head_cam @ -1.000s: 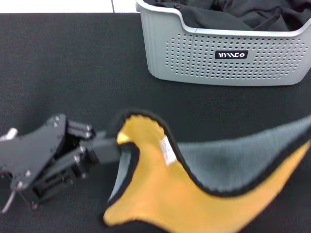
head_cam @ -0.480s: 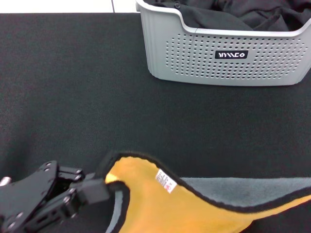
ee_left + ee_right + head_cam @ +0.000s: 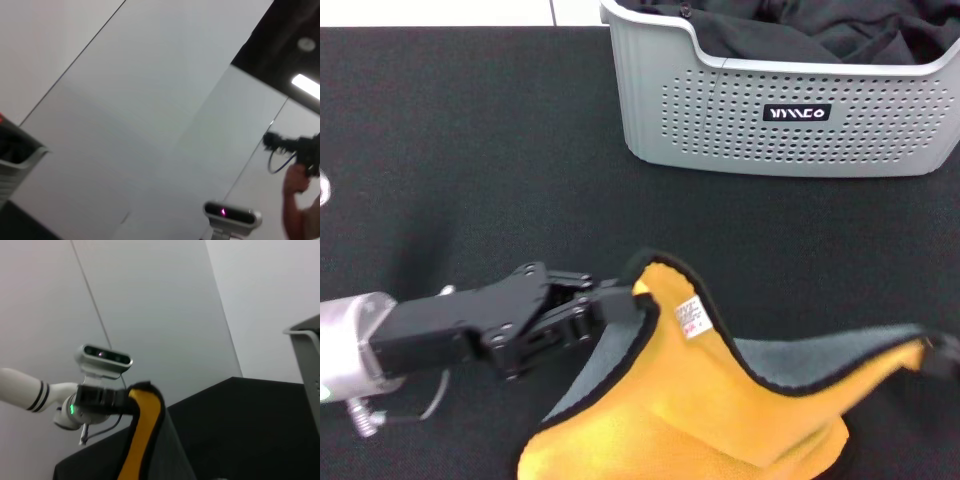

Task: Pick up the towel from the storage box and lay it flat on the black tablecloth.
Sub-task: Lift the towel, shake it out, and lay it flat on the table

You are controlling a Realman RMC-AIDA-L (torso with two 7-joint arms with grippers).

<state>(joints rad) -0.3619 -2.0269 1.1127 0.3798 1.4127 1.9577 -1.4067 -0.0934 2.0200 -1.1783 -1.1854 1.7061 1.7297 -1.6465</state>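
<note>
While my left pincer (image 3: 638,305) grips the towel (image 3: 720,400) corner above the black tablecloth (image 3: 470,150) — my right pincer holds its far corner.

I can't see the lower part of the plush yellow-orange and grey towel (image 3: 720,400); the head view's bottom edge cuts it off. Its far corner, right of the white label, ends in a dark blur at the frame's right edge, my right pincer, which holds it there. The light grey perforated storage box (image 3: 780,120) is cropped at top and right, its inside mostly out of sight. My left wrist camera shows none of the towel.
</note>
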